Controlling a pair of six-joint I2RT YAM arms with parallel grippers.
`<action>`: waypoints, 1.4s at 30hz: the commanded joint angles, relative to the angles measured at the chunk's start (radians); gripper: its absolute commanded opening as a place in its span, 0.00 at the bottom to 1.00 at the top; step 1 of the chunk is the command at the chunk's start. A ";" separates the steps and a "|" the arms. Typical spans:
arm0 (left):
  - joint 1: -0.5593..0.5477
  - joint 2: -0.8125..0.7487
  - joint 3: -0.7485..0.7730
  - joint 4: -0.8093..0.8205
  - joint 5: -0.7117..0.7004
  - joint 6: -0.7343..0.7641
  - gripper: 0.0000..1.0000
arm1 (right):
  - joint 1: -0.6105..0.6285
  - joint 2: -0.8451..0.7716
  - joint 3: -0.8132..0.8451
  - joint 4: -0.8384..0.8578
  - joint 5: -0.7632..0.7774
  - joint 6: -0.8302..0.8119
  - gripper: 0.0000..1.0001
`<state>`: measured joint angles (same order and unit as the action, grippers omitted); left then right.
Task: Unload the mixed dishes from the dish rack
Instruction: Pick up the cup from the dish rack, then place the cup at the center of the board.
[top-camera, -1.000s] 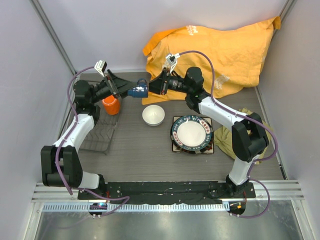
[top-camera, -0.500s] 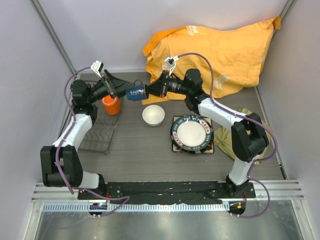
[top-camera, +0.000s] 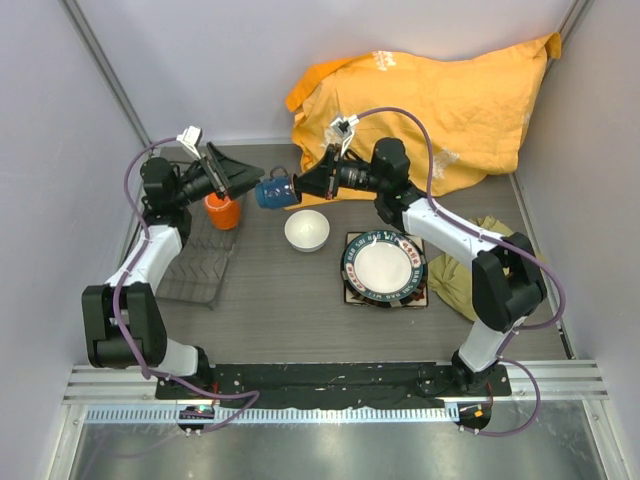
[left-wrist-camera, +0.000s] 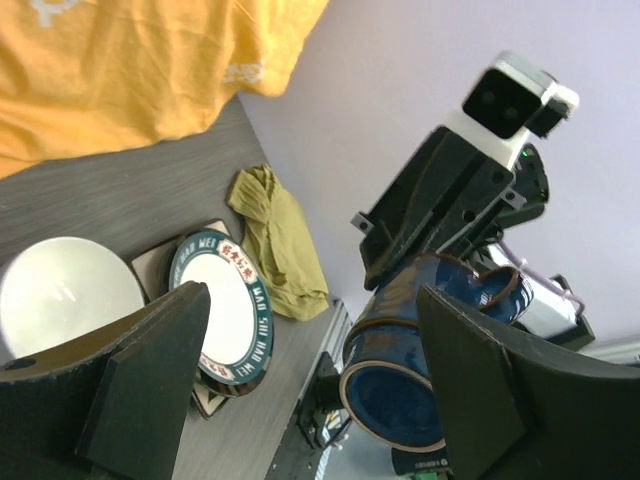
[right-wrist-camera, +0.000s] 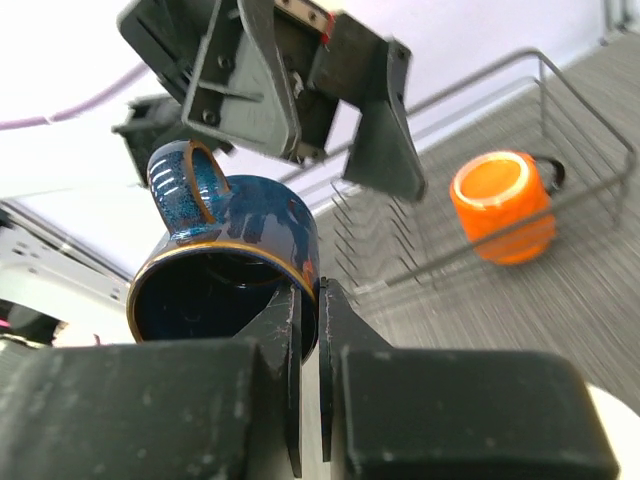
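My right gripper (top-camera: 298, 188) is shut on the rim of the small dark blue cup (top-camera: 272, 190), one finger inside and one outside (right-wrist-camera: 225, 250), and holds it in the air over the back of the table. My left gripper (top-camera: 250, 180) is open; its wide fingers (left-wrist-camera: 140, 370) stand just short of the cup (left-wrist-camera: 420, 370) without touching it. The orange mug (top-camera: 224, 211) lies in the dark wire dish rack (top-camera: 200, 268) at the left. The white bowl (top-camera: 307, 230) stands on the table. The round dark-rimmed plate (top-camera: 384, 266) rests on the square plate, of which only corners show (top-camera: 349, 294).
A large orange cloth (top-camera: 430, 100) is bunched against the back wall. An olive cloth (top-camera: 470, 272) lies to the right of the plates. Grey walls close in the left, back and right sides.
My left wrist has drawn back a little to the left, away from the cup. The cup stays in my right gripper and has tilted slightly lower.
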<state>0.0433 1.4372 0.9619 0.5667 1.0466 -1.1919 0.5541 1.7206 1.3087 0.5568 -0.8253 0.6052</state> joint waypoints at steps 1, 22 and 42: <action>0.033 -0.026 0.070 -0.186 -0.039 0.233 0.89 | -0.002 -0.098 0.012 -0.164 0.047 -0.183 0.01; 0.038 -0.106 0.402 -1.160 -0.526 1.089 0.89 | 0.085 -0.010 0.216 -1.100 0.449 -0.820 0.01; 0.038 -0.149 0.393 -1.231 -0.724 1.220 0.89 | 0.248 0.085 0.187 -1.276 0.675 -0.930 0.01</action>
<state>0.0772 1.3231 1.3254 -0.6628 0.3504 -0.0135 0.7887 1.8050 1.4685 -0.7330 -0.1780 -0.3088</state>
